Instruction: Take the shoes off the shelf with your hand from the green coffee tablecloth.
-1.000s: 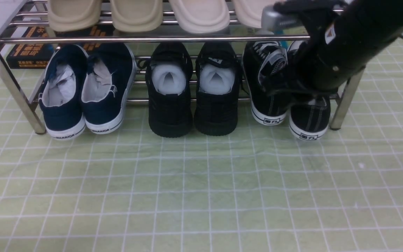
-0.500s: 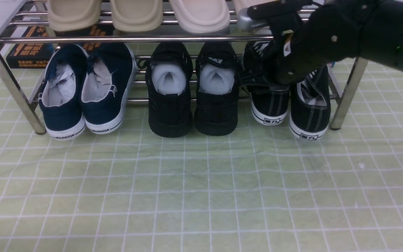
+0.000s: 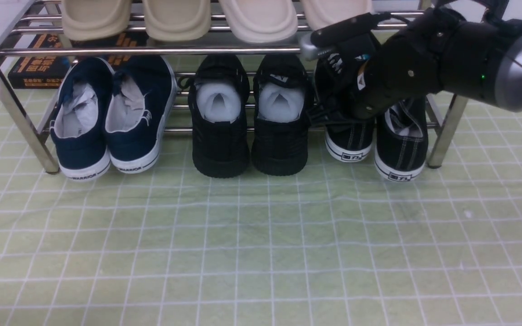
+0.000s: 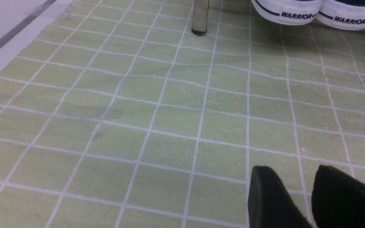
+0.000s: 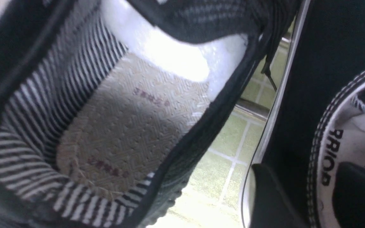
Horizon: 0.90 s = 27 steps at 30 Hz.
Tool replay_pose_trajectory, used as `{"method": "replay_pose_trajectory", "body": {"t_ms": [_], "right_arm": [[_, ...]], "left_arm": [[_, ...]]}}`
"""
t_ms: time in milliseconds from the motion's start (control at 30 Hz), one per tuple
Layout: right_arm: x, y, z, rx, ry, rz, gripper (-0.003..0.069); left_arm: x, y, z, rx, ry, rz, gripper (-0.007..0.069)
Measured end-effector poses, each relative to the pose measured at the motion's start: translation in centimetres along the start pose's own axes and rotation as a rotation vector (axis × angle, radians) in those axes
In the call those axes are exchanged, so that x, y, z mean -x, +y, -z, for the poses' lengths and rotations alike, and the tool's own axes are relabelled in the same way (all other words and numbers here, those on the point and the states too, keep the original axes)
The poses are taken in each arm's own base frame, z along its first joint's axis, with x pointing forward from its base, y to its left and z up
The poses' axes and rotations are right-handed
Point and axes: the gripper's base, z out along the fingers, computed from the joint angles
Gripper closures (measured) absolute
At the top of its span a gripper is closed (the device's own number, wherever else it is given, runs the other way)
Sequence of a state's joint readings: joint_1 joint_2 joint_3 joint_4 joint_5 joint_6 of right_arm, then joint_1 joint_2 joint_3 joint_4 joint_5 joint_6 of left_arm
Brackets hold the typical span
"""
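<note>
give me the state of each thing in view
tablecloth, spread flat, slightly wrinkled
shelf, upright on the tablecloth
shoes, on the shelf's lower tier, heels out
hand, over the left shoe's opening, grip unclear
left gripper, slightly open, empty
navy slip-ons, on the lower tier, untouched
black mesh sneakers, on the lower tier, untouched

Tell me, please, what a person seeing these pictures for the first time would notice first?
The right pincer, a big black jointed hand on a grey-silver forearm, reaches from the right onto the black canvas shoes at the right end of the lower tier of the chrome shelf. Beside them stand all-black sneakers in the middle and navy slip-ons at the left, with beige slippers on the tier above. All stands on a pale green checked tablecloth.
</note>
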<state>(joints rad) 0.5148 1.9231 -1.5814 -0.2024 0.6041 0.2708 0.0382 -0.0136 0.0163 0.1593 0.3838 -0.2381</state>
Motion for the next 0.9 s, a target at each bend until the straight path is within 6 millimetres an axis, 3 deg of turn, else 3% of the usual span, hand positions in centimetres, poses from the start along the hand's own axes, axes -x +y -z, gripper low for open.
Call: {"method": "replay_pose_trajectory", "body": {"t_ms": [100, 233, 333, 500, 900], "right_arm": [[-0.1, 0.0, -0.3, -0.004, 0.009, 0.005, 0.0406], [-0.2, -0.1, -0.3, -0.016, 0.014, 0.02, 0.0578], [-0.1, -0.1, -0.1, -0.025, 0.013, 0.035, 0.0652], [0.2, -0.3, 1.0, -0.038, 0.04, 0.028, 0.0653], [1.8, 0.2, 5.9, 0.053, 0.117, 0.044, 0.0653]], "left_arm": [[0.0, 0.0, 0.0, 0.0, 0.0, 0.0, 0.0382], [0.0, 0.0, 0.0, 0.0, 0.0, 0.0, 0.0382], [0.0, 0.0, 0.0, 0.0, 0.0, 0.0, 0.0382], [0.0, 0.0, 0.0, 0.0, 0.0, 0.0, 0.0382], [0.0, 0.0, 0.0, 0.0, 0.0, 0.0, 0.0382]]}}
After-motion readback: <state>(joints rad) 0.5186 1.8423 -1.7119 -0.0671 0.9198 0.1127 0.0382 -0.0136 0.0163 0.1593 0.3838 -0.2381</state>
